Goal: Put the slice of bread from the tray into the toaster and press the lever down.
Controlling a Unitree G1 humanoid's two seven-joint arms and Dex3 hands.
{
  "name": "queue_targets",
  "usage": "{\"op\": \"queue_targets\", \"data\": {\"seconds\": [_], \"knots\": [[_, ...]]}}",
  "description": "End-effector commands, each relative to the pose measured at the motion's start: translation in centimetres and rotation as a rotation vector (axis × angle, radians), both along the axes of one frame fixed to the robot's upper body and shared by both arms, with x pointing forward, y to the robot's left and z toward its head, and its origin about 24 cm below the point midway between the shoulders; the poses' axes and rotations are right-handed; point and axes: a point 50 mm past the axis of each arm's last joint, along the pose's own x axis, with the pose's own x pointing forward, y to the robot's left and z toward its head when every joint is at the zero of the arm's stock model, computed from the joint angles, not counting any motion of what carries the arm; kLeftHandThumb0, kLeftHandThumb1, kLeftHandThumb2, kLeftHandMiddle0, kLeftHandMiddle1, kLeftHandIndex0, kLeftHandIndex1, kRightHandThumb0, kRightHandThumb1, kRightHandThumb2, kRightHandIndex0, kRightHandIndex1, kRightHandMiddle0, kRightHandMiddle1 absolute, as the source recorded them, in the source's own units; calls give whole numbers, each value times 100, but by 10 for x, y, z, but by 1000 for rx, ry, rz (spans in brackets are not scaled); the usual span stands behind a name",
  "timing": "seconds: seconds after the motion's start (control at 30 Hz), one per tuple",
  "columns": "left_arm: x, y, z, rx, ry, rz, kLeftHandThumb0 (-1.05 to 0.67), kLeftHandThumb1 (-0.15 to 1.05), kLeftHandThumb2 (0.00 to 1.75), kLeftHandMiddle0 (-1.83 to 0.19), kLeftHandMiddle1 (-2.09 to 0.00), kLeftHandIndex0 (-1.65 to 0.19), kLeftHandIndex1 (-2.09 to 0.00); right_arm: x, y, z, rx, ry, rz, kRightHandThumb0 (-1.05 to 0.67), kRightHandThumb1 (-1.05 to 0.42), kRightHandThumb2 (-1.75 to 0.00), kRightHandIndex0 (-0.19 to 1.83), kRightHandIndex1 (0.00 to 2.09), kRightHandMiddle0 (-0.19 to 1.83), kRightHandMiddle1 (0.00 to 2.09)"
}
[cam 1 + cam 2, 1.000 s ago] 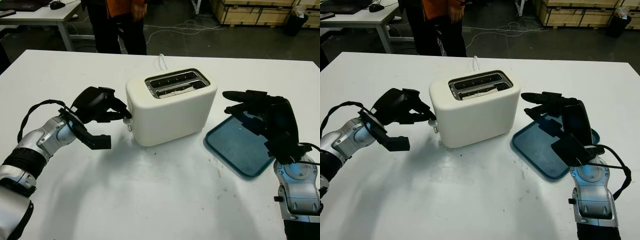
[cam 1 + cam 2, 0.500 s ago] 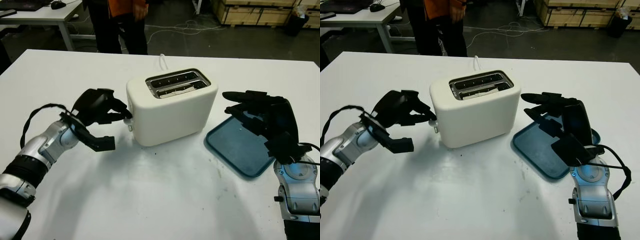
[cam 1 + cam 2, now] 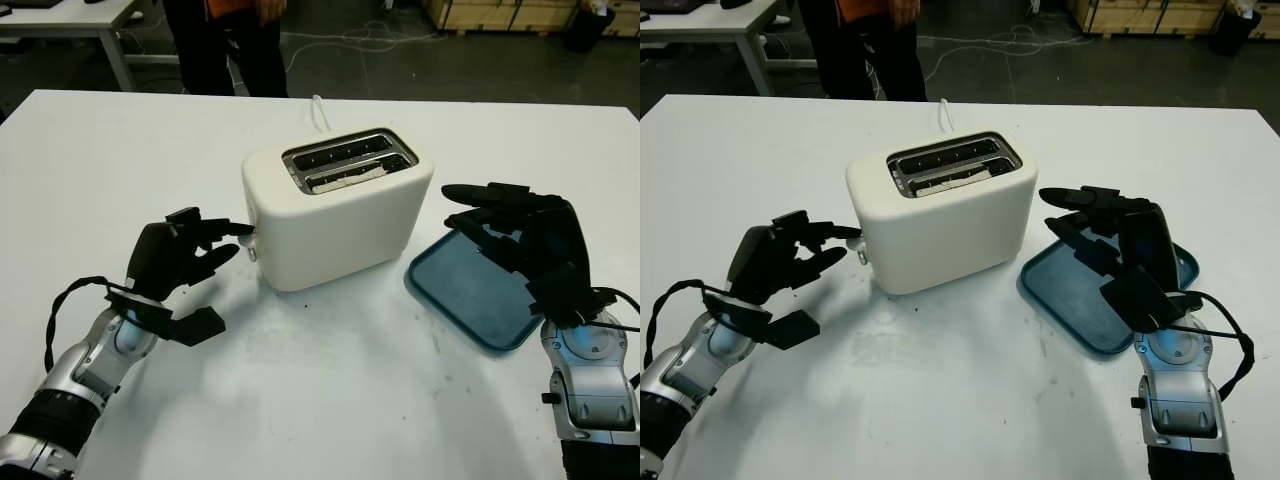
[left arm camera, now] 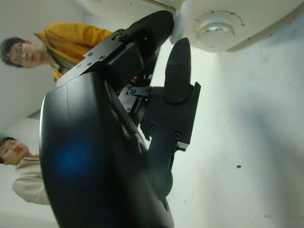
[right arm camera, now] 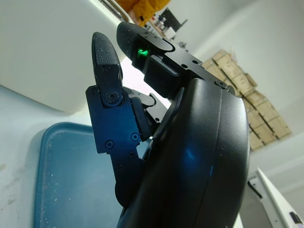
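Note:
A cream toaster (image 3: pixel 338 205) stands mid-table. The pale top edge of a bread slice (image 3: pixel 352 177) shows in its nearer slot. My left hand (image 3: pixel 205 262) is open, low over the table left of the toaster. Its fingertips (image 3: pixel 238 228) reach the toaster's left end, just above the small white lever (image 3: pixel 250 250); whether they touch it I cannot tell. In the left wrist view a round dial (image 4: pixel 216 29) sits beside a finger (image 4: pixel 176 71). My right hand (image 3: pixel 500 220) hovers open over the far part of the blue tray (image 3: pixel 462 298), right of the toaster.
A white cord (image 3: pixel 320 108) runs from the toaster's back. A person (image 3: pixel 225 40) stands at the table's far edge, and the left wrist view shows two people (image 4: pixel 71 42). A grey desk (image 3: pixel 70 20) and wooden pallets (image 3: pixel 490 12) lie beyond.
My left arm has drawn back toward the table's front and risen slightly, and its fingers have closed a little. The right hand has stayed over the tray.

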Motion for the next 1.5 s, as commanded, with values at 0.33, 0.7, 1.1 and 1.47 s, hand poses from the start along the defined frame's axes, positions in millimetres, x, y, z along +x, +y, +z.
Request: {"op": "queue_targets", "data": {"seconds": [0.33, 0.7, 1.1, 1.47], "knots": [[-17, -7, 32, -88, -165, 73, -34, 92, 29, -66, -159, -97, -32, 3, 3, -9, 62, 28, -21, -48, -92, -11, 83, 77, 106, 0], [-26, 10, 49, -6, -146, 114, -45, 92, 23, -64, -160, -94, -38, 5, -4, -3, -1, -5, -31, -47, -92, -12, 83, 78, 105, 0], [-21, 54, 93, 279, -57, 335, -67, 92, 14, -50, -91, -75, -16, 19, -40, 42, -275, 22, -76, -62, -91, -3, 89, 17, 81, 0], [-2, 50, 111, 339, -45, 362, -74, 92, 17, -53, -53, -63, -2, 31, -45, 65, -426, 15, -74, -66, -84, 0, 87, 4, 78, 0]]}}
